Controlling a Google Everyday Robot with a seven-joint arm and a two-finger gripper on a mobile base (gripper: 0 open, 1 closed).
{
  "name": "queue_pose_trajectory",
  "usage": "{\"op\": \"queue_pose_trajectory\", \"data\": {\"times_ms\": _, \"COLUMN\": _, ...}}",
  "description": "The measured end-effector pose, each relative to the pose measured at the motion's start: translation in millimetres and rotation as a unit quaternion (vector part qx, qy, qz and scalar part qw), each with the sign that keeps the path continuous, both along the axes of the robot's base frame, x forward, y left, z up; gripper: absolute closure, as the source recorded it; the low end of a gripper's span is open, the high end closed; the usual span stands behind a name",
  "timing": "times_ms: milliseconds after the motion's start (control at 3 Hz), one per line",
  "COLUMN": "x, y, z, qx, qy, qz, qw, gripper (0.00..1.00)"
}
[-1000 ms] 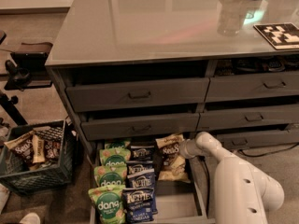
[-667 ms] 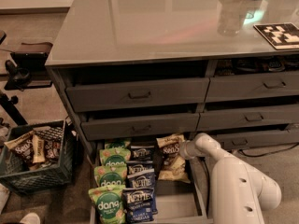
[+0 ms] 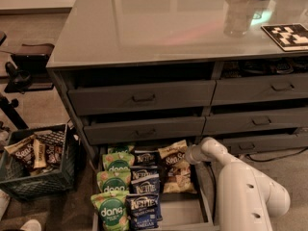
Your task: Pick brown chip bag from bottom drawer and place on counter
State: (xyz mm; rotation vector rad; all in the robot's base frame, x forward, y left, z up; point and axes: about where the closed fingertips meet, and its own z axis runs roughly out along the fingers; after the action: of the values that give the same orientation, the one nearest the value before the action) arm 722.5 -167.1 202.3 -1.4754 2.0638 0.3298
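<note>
We see dim, warm light; pale glare sheens the table (image 3: 144,32), while the gripper (image 3: 186,155) sits at the shadowed bottom drawer's (image 3: 180,208) right edge.

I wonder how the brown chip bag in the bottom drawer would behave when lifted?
The brown chip bag looks puffed and crinkly, so it is probably light and will give under a squeeze. Its glossy film may slip. It lies against the Kettle bags, so lifting might nudge them. The gripper is at its right edge, over the bottom drawer.
</note>
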Motion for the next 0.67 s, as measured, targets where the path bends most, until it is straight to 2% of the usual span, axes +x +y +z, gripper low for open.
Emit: {"op": "queue_pose_trajectory", "data": {"times_ms": 667, "x": 0.0, "y": 0.1, "z": -0.1, "qx": 0.000, "qy": 0.000, "qz": 0.000, "qw": 1.0000, "gripper": 0.89}}
